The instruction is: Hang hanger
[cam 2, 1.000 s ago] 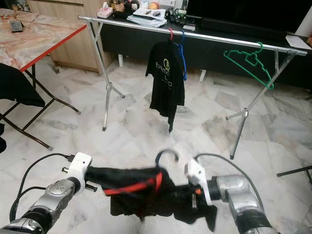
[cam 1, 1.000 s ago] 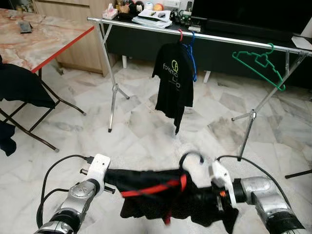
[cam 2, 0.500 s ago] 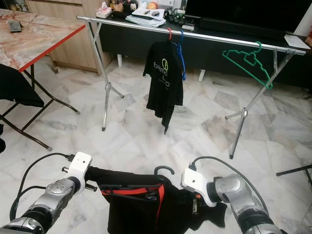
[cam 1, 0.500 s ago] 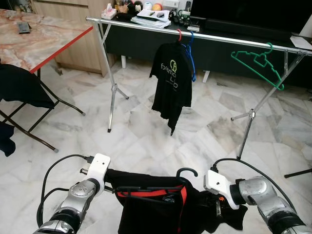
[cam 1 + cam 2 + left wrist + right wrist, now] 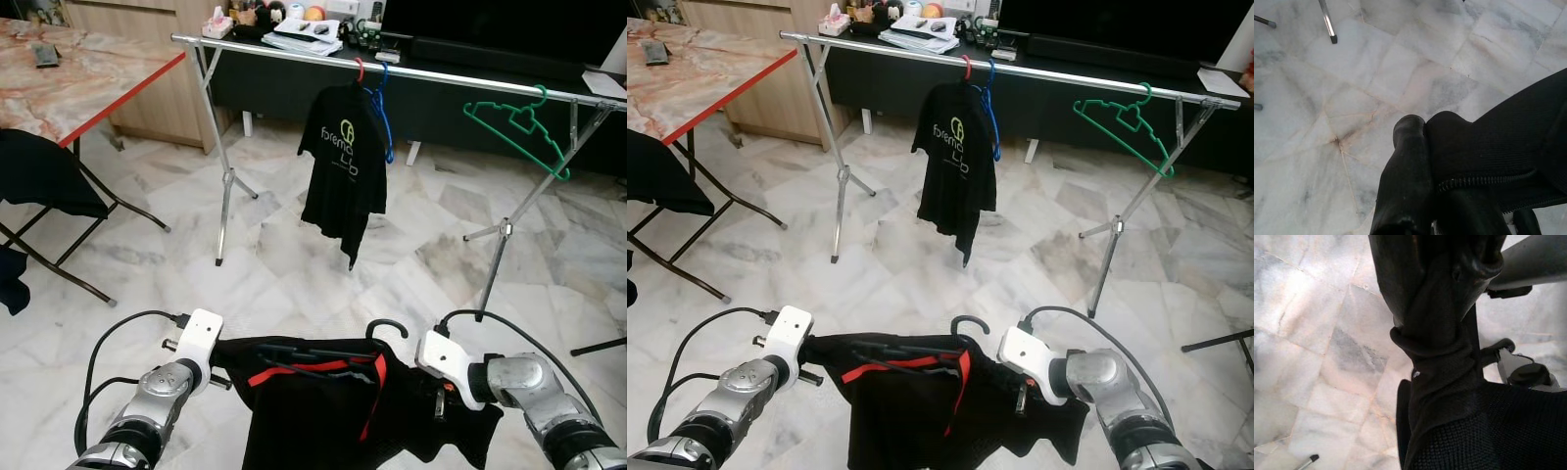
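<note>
left arm [image 5: 147,406] — raised forward, fingers [image 5: 1405,181] pressed together | right arm [image 5: 534,392] — raised forward, fingers [image 5: 1396,279] pinched closed

light: bright, even indoor | shadows: soft | head views: sharp | wrist views: near cloth blurred

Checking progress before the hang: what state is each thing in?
Black shirt: on black hanger, held off the floor, not yet hung.
Left gripper: shut on the shirt.
Right gripper: shut on the shirt.
Rail: carries a hung shirt and a bare green hanger.
</note>
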### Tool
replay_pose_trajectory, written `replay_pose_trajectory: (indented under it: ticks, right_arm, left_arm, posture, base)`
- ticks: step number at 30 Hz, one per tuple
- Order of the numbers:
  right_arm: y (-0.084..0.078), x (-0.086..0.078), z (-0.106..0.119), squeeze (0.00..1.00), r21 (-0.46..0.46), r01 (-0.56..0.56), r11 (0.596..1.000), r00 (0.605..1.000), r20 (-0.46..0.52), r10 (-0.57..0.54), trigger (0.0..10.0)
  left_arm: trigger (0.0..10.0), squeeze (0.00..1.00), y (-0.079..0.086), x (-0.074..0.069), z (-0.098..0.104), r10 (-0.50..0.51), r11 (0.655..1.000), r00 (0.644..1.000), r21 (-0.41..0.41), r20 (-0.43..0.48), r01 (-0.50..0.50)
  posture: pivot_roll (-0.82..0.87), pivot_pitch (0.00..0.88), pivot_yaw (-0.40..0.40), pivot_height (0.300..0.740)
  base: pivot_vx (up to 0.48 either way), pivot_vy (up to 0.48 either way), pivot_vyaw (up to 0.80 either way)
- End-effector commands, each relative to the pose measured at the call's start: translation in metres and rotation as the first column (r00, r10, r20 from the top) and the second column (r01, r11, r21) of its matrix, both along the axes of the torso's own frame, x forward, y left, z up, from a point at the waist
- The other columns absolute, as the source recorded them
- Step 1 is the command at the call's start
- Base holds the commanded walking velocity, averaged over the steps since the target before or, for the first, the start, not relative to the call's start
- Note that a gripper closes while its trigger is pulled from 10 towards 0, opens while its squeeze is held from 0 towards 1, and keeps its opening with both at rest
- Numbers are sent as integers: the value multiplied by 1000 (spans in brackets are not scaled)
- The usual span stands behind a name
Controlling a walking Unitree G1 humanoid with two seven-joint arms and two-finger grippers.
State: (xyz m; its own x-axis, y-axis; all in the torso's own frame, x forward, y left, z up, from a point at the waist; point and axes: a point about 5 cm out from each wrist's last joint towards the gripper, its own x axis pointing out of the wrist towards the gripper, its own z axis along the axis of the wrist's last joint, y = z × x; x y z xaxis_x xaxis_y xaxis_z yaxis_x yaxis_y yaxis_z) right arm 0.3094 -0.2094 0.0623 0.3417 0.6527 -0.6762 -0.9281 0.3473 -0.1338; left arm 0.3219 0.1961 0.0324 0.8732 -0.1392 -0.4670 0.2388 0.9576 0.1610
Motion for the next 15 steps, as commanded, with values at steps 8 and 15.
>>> replay_pose_trajectory:
  ticks: [8,15]
  right_arm:
    - [-16,-14,-14,0,-177,-101,979,991,-100,84,0]
    - [-16,-22,-24,0,-229,-128,965,986,-136,98,0]
  left_arm:
    - [0,0,8,4,7,25,1000,1000,5,18,-25]
    - [0,0,7,15,24,26,999,996,-48,84,-23]
  posture:
    - [-42,133,-57,740]
    - [-35,130,-59,740]
  base:
    - [0,0,0]
    - [0,0,0]
